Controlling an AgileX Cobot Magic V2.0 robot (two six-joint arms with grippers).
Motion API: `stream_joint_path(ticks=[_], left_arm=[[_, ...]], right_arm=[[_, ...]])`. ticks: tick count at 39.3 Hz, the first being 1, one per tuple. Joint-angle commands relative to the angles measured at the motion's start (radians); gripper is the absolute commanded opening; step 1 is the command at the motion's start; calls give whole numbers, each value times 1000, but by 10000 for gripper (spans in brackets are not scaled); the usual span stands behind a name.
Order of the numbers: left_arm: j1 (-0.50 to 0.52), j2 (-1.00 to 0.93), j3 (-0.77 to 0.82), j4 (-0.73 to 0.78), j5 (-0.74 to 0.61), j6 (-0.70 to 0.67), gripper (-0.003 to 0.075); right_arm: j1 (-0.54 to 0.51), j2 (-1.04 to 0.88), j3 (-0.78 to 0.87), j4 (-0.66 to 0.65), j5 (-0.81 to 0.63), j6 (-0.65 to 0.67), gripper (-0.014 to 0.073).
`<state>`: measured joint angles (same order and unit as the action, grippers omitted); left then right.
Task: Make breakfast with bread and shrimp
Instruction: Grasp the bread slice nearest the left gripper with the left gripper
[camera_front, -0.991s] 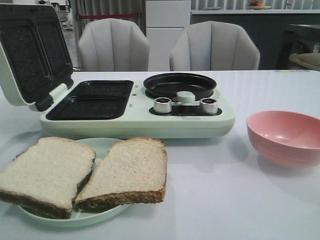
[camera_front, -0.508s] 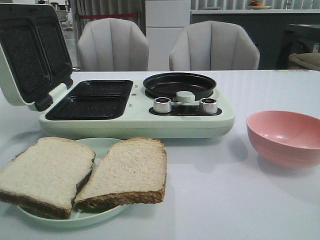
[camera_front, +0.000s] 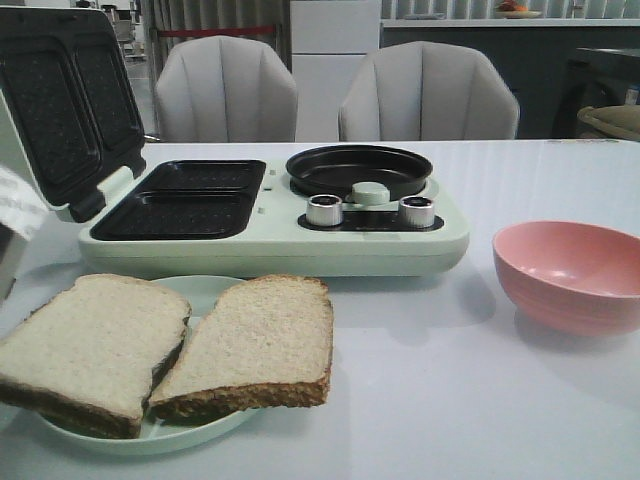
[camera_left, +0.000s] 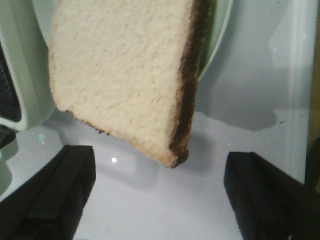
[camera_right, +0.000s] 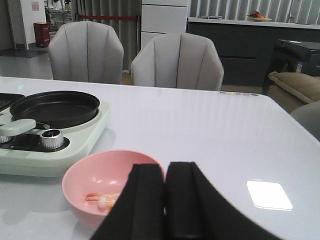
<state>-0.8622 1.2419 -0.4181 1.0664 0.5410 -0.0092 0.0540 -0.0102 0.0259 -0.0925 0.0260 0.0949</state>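
Your two slices of bread (camera_front: 170, 345) lie side by side on the pale green plate (camera_front: 200, 295), at the near left of the table (camera_front: 450, 400), just in front of the open breakfast maker (camera_front: 270, 210). Your left gripper (camera_left: 157, 195) hovers above the leftmost slice's corner, jaws spread wide and empty. Your right gripper (camera_right: 166, 200) is partly closed (fingers slightly apart), just beside the pink bowl (camera_right: 95, 180) that holds the shrimp (camera_right: 102, 199).
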Motion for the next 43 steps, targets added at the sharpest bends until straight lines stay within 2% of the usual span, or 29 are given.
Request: stream_joint_path(ticks=[1, 11, 32, 37, 43], left_arm=[[-9, 37, -25, 44, -30, -42, 582], [13, 128, -60, 146, -35, -146, 582], [94, 244, -105, 250, -82, -146, 578], [99, 258, -106, 270, -87, -146, 479], [99, 265, -106, 273, -103, -146, 296]], right_arm=[[-1, -22, -16, -3, -89, 0, 143], [-1, -22, -16, -3, -89, 0, 143], [-1, -22, -16, -3, -89, 0, 143], [-1, -22, -16, -3, -89, 0, 143], [-1, -22, -16, -3, -89, 0, 143]])
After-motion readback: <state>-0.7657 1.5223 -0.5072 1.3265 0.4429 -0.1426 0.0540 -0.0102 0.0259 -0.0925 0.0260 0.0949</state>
